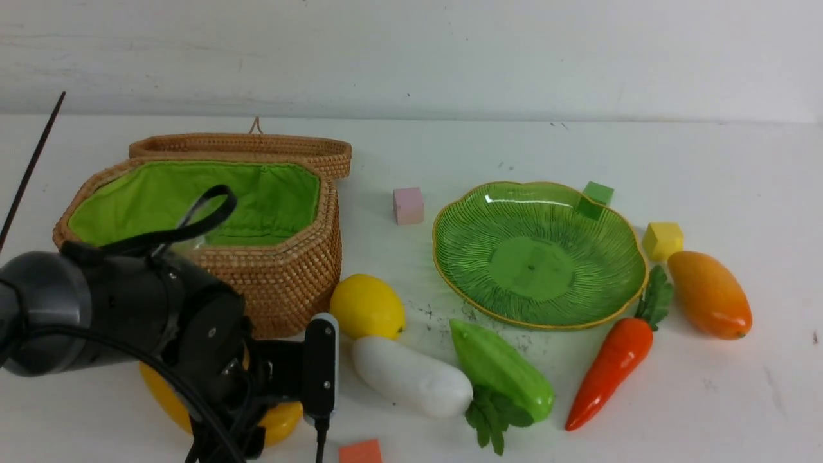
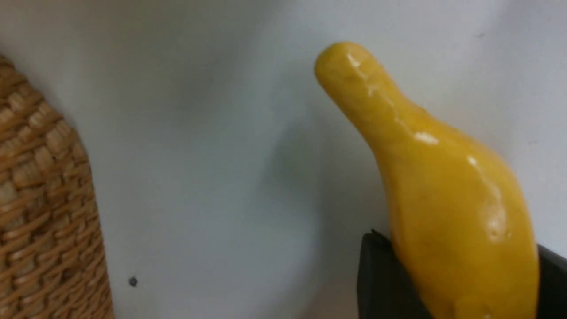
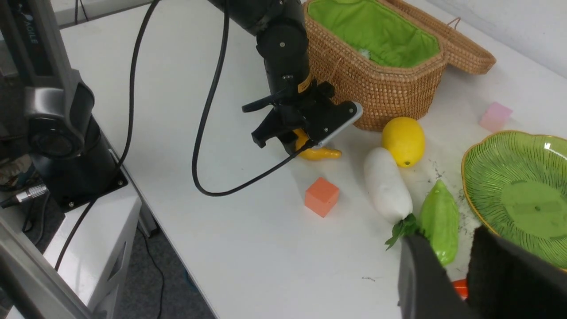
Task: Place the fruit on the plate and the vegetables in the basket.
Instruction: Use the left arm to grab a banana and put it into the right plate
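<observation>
The yellow banana (image 1: 161,395) lies on the table in front of the basket (image 1: 283,276), mostly hidden under my left wrist. In the left wrist view my left gripper (image 2: 460,283) is shut on the banana (image 2: 443,190), a black finger pressed against each side. The lemon (image 1: 367,307), white radish (image 1: 411,376), green gourd (image 1: 501,370) and carrot (image 1: 611,363) lie in front of the empty green plate (image 1: 463,276). The mango (image 1: 709,294) lies right of the plate. My right gripper (image 3: 445,232) hangs open and empty high up, out past the table's near side.
The basket's lid (image 1: 257,146) lies open behind it. Small cubes are scattered about: pink (image 1: 409,206), green (image 1: 596,194), yellow (image 1: 663,240) and orange (image 1: 360,452). A black cable (image 3: 208,133) trails from the left arm over the table's near edge.
</observation>
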`<control>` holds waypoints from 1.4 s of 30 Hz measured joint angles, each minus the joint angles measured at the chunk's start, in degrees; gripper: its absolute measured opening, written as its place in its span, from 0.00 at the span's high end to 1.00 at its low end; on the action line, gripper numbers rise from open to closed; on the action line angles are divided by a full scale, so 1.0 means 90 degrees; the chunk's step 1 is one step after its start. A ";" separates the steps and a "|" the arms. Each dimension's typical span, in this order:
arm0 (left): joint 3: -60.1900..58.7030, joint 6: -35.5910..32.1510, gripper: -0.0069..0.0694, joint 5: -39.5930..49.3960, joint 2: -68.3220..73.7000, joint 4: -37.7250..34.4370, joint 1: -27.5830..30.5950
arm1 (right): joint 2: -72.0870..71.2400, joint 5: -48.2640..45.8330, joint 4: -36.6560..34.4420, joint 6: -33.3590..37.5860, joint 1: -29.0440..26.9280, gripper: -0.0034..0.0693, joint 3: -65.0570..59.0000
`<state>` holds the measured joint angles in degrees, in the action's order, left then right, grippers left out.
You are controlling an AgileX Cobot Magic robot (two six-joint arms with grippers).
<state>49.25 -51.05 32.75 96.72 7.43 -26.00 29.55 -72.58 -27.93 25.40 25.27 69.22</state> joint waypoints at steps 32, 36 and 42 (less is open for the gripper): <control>0.6470 0.2555 0.50 -0.0227 0.2902 -0.0104 -0.2213 | -0.0002 0.0607 0.2110 -0.2674 0.0000 0.68 0.0000; 0.7298 0.2560 0.50 0.0018 0.3646 -0.0082 -0.2213 | -0.0002 0.0423 0.2085 -0.2680 0.0000 0.68 0.0000; 0.7471 0.2560 0.39 -0.0178 0.3854 -0.0228 -0.2213 | -0.0002 0.0267 0.2116 -0.2680 0.0000 0.67 0.0000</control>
<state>116.48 -28.01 31.15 131.41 5.38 -45.91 29.53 -70.18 -8.89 1.28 25.27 69.22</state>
